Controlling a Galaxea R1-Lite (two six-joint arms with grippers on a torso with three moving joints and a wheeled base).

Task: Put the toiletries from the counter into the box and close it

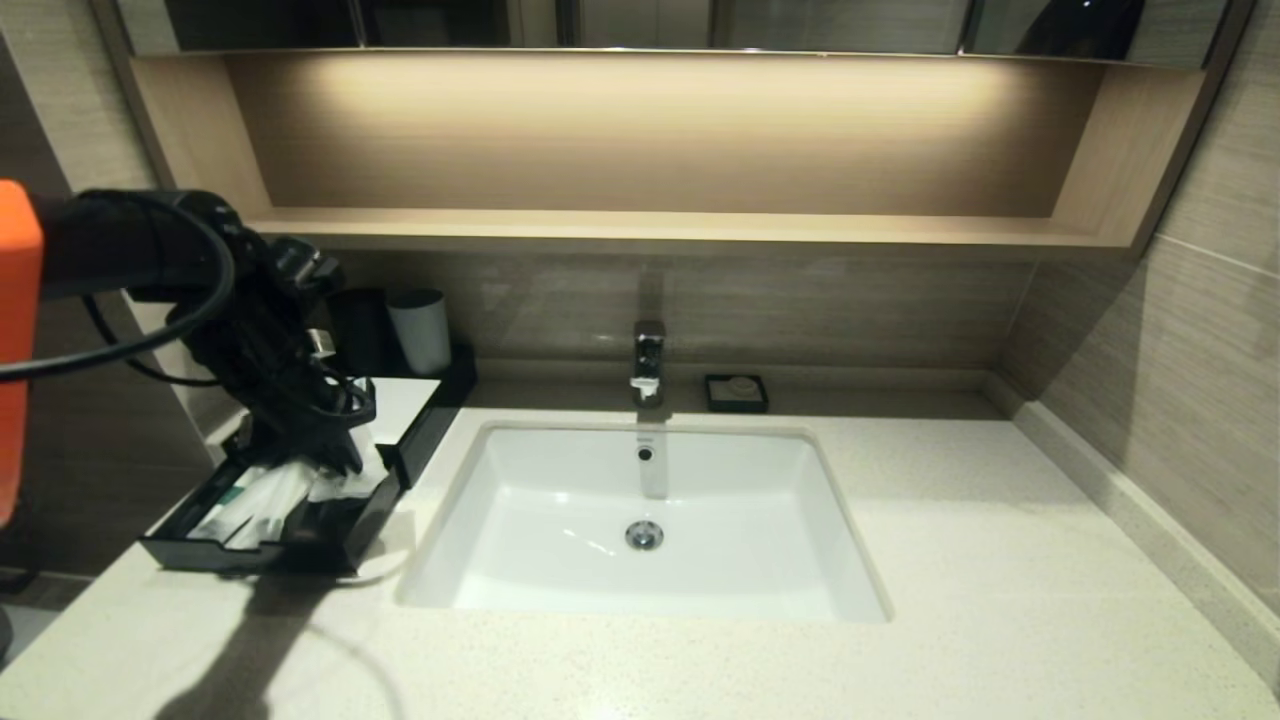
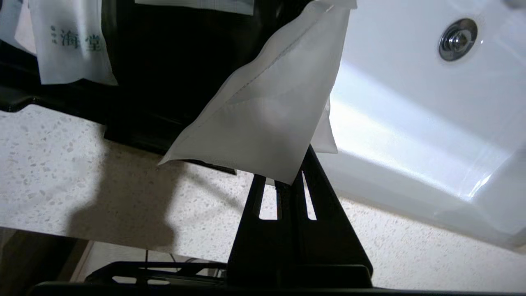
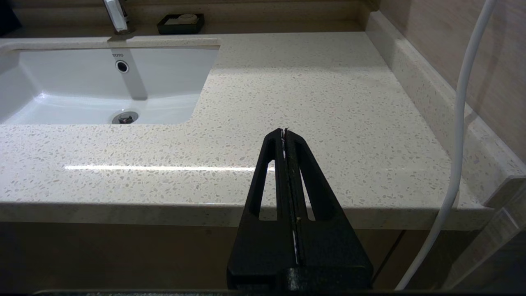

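- Head view: the left gripper [image 1: 335, 455] hangs over the open drawer of the black box [image 1: 300, 545], which stands on the counter [image 1: 900, 520] to the left of the white sink [image 1: 640, 520]. Several white toiletries [image 1: 255, 495] lie inside the drawer, just under the gripper. A grey cup [image 1: 421, 330] stands behind the box, and a small soap dish [image 1: 736, 392] sits near the faucet [image 1: 648, 362]. From here I cannot tell how the fingers stand, because the arm covers them.
- Left wrist view: the left gripper [image 2: 287, 181] has its fingers pressed together on one corner of a flat translucent sachet [image 2: 267, 107]. The sachet rises from the fingertips and spreads over the dark drawer edge. Another sachet with green print [image 2: 72, 45] lies in the drawer, apart from the fingers. The sink drain [image 2: 457, 39] shows beside it.
- Right wrist view: the right gripper [image 3: 285, 135] hovers at the front edge of the counter, to the right of the sink, with its fingers closed on nothing. A white cable [image 3: 460, 123] hangs near the wall.
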